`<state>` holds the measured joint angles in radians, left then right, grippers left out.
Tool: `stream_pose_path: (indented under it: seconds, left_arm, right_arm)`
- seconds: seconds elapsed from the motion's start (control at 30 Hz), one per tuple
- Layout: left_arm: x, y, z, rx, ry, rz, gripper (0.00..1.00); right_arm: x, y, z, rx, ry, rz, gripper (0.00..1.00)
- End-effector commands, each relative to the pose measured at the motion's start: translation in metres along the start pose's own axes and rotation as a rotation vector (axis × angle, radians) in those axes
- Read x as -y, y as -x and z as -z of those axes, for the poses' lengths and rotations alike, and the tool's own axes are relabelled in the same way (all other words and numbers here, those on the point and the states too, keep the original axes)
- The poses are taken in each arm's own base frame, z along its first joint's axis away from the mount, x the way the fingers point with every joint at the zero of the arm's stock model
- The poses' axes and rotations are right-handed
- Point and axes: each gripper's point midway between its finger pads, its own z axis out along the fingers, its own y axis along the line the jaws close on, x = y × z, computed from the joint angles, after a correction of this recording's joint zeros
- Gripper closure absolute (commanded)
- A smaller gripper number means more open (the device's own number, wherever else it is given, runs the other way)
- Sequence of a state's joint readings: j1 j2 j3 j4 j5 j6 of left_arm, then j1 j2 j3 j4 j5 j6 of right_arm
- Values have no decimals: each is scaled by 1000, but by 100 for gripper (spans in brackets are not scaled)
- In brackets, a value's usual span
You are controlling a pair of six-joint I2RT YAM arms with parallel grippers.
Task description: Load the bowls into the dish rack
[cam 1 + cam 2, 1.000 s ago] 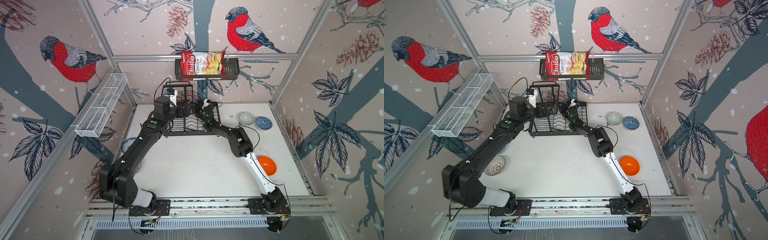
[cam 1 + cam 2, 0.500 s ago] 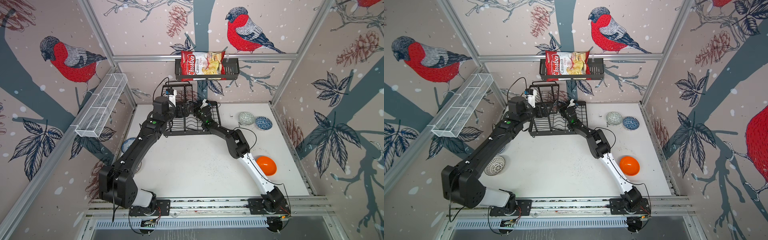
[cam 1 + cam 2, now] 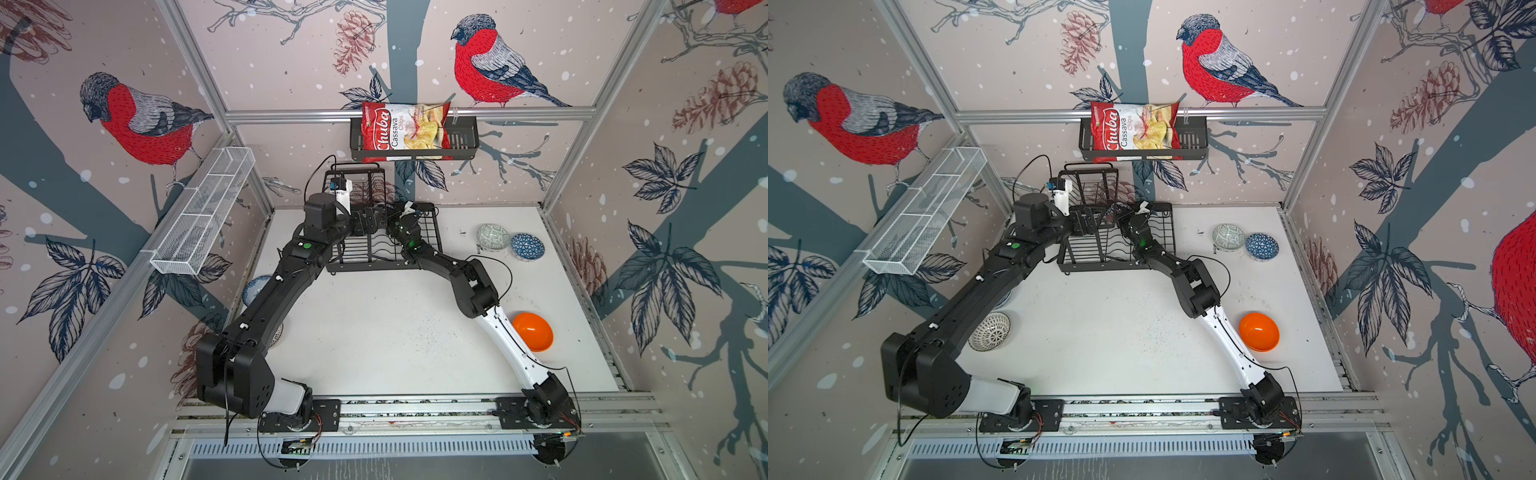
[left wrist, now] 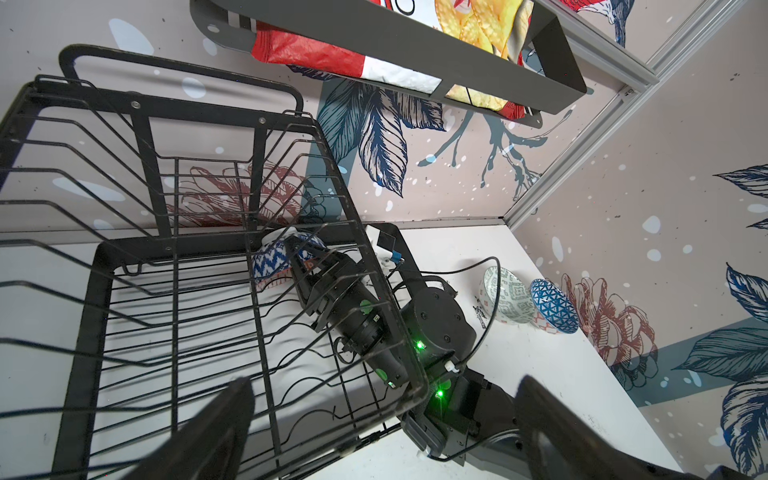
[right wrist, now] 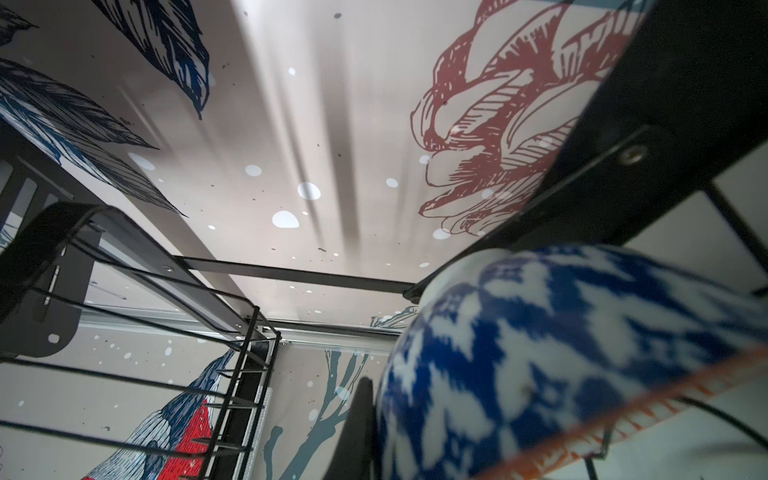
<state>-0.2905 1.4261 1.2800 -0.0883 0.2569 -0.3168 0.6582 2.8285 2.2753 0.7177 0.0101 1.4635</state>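
The blue-white bowl is gripped by the clenched right claw inside the dish rack, which is set at the back edge of the tabletop. The left claw is held released over it. An orange bowl is seen near the right edge.

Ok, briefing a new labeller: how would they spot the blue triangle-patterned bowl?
Find the black dish rack at the back of the table; right of it in both top views, two bowls sit together. Take the bowl farther from the rack: dark blue with white triangles, its neighbour pale grey-green.
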Motion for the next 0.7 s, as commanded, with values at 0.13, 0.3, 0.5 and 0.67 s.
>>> stream_pose_path:
  seconds: [0.13,0.3,0.5,0.67]
  left_arm:
    - [2,9,4,35,-9,-4,2]
    - [3,11,6,40,-9,-6,2]
    - [4,12,7,42,-12,-5,2]
    - [4,12,7,43,-12,-5,2]
  right_arm:
    - [8,-7,6,10,-98,-34,98]
    - [15,-9,12,27,-153,-57,98]
    - [19,-10,20,33,-188,-76,98]
    - [19,-9,26,49,-203,-97,95]
